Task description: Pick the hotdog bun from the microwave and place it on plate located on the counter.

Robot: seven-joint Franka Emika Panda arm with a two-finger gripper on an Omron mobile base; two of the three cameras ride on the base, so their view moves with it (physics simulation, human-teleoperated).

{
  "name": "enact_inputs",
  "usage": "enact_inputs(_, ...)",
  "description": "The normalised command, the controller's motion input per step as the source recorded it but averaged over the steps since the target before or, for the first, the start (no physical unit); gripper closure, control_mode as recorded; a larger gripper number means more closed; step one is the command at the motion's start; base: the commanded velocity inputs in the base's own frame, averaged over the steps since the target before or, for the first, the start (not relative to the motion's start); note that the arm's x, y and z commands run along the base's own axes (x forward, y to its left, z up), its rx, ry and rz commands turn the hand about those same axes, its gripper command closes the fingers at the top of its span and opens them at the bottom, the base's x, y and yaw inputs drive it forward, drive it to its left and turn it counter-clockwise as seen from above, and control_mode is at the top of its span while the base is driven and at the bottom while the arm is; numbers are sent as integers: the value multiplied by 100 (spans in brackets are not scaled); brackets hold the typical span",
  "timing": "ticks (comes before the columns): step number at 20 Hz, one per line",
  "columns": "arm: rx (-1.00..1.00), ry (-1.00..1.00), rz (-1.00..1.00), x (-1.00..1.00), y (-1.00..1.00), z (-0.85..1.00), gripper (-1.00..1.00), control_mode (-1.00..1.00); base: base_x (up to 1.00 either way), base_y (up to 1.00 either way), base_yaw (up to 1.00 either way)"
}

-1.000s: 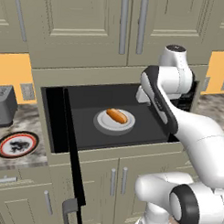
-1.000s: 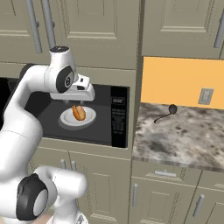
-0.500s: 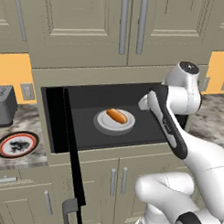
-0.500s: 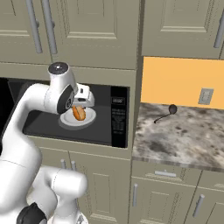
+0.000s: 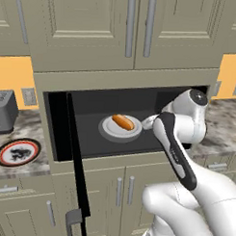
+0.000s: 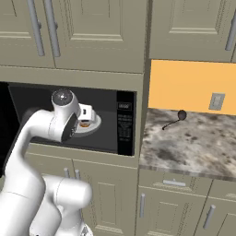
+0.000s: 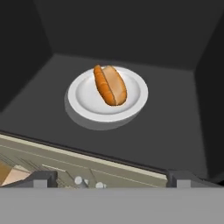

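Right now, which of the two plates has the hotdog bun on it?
The plain white plate inside the microwave holds the hotdog bun. The other plate, with a red rim and dark pattern, sits bare on the counter to the left.

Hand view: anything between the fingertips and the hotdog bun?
No obstacle. In the hand view, between the gripper and the hotdog bun lie the microwave's front sill, bare dark microwave floor, then the white plate's near rim.
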Motion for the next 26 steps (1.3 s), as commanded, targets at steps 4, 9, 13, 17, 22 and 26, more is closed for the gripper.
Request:
enact_inputs(4, 0, 4, 4, 42, 46, -1, -100, -100, 0, 0, 0)
enact_inputs(9, 0, 0, 6, 50, 10, -25, -100, -100, 0, 0, 0)
enact_inputs(13, 0, 0, 5, 48, 16, -34, -100, -100, 0, 0, 0)
enact_inputs(17, 0, 0, 3, 55, 13, -16, -100, -100, 0, 0, 0)
enact_inputs(22, 0, 2, 0, 67, 0, -2, -100, -100, 0, 0, 0)
enact_inputs(26, 0, 4, 0, 60, 2, -29, -100, -100, 0, 0, 0)
